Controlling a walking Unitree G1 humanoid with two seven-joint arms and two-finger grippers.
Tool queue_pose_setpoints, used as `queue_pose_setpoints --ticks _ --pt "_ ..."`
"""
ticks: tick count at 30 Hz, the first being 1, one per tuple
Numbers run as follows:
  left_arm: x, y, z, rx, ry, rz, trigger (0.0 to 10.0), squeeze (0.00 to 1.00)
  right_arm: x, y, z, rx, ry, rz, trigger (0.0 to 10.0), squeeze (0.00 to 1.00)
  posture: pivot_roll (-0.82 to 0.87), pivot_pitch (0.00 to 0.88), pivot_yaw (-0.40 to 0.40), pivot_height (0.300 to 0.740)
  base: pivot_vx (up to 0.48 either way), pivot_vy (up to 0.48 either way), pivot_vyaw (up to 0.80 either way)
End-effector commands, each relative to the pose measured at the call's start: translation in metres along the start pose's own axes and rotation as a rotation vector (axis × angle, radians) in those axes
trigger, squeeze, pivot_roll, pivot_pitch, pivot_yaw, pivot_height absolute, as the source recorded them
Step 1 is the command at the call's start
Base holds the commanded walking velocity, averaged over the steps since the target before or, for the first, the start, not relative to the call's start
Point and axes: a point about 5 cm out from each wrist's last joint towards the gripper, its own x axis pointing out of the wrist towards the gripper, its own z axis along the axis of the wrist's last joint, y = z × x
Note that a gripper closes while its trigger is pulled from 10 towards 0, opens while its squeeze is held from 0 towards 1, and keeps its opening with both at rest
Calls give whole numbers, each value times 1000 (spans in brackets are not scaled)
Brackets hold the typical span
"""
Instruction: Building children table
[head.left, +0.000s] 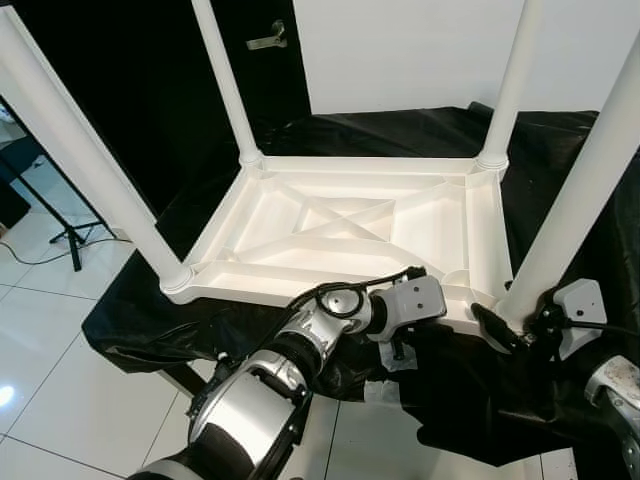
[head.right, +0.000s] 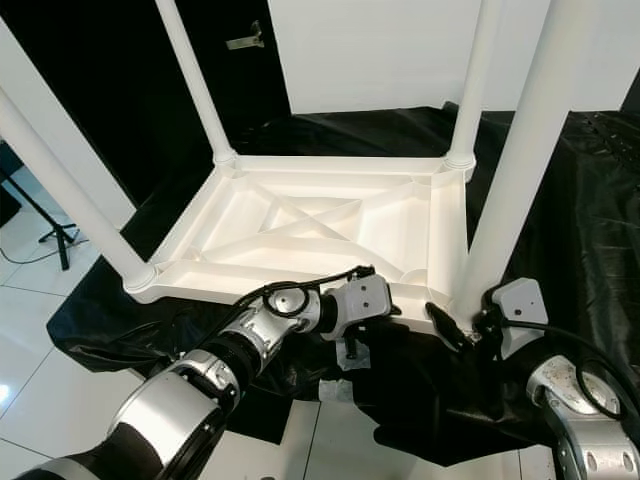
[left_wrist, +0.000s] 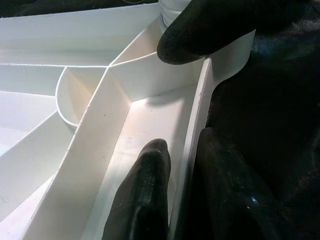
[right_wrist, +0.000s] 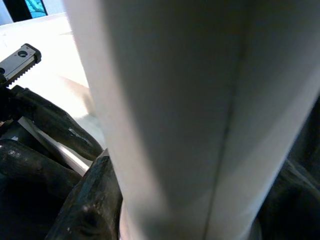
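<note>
Tabletop (head.left: 340, 225) lies upside down on a black cloth (head.left: 560, 180), ribbed underside facing up, a white leg standing in each corner. The near right leg (head.left: 585, 190) is the one in hand.

Step looks like seating or tightening that last leg. To do it well: keep the leg plumb over its corner socket, twist about its own axis without leaning on it, and keep the frame pinned so it doesn't skate on the slick cloth. A tilted leg will likely cross-thread or bind.

Left gripper (left_wrist: 182, 165) is at the near right corner of the frame, fingers straddling the front rim (left_wrist: 197, 125): one finger inside the channel, the other outside against the cloth. They sit close on the wall, pinching it, which should brace the top.

Right gripper (head.left: 515, 335) is at the base of the near right leg, just beside the corner. Wrist view shows the leg running between the black fingers (right_wrist: 95, 200), touching on at least one side; it reads as clamped round the leg low down, near the socket.
</note>
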Motion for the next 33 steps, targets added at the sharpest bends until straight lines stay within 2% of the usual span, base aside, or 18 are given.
queue_pose_setpoints --ticks 1,3,6,9,11,12,14,17,22,23,24,25,26,27,30,33 --pt "4 -12 -20 -70 74 66 10000 0 2 31 -19 80 74 130 0 0 -7 0 108 740 0 0 0" --pt "4 -12 -20 -70 74 66 10000 0 3 35 -18 93 63 96 0 0 -7 0 109 740 0 0 0" --pt "4 -12 -19 -70 73 65 10000 0 7 42 -19 168 49 -85 0 0 -6 0 106 740 0 0 0" --pt "4 -12 -20 -71 74 65 10000 0 7 44 -20 187 44 -153 0 0 -6 0 106 740 0 0 0" --pt "4 -12 -20 -72 73 67 10000 0 4 48 -21 233 26 -330 0 0 -5 0 101 740 0 0 0" --pt "4 -12 -20 -72 73 67 10000 0 4 48 -21 233 26 -330 0 0 -5 0 101 740 0 0 0" --pt "5 -12 -20 -72 73 67 10000 0 0 50 -21 255 11 -463 0 0 -7 0 100 740 0 0 0" --pt "5 -13 -20 -74 72 64 10000 0 -4 48 -21 245 7 -528 0 0 -12 0 106 740 0 0 0" --pt "6 -15 -19 -72 70 57 10000 0 -7 46 -21 217 15 -533 0 0 -14 0 105 740 0 0 0" --pt "6 -14 -19 -72 70 58 10000 0 -6 47 -21 224 21 -507 431 0 -13 0 104 740 0 0 0" --pt "6 -14 -19 -72 70 60 10000 0 -3 50 -21 230 25 -468 3412 0 -13 0 104 740 0 0 0" --pt "6 -13 -19 -72 70 62 10000 0 1 54 -20 217 24 -422 10000 0 -16 0 104 740 0 0 0" --pt "6 -13 -19 -71 70 62 10000 0 4 56 -18 206 23 -392 10000 0 -16 0 104 740 0 0 0" --pt "6 -13 -18 -72 70 63 10000 0 6 55 -17 197 11 -368 10000 1000 -15 0 102 740 0 0 0" --pt "7 -13 -18 -72 69 64 10000 0 10 45 -13 160 -11 -319 10000 1000 -15 0 100 740 0 0 0" --pt "7 -13 -18 -72 69 65 10000 0 11 42 -12 145 -15 -309 10000 1000 -15 0 100 740 0 0 0"
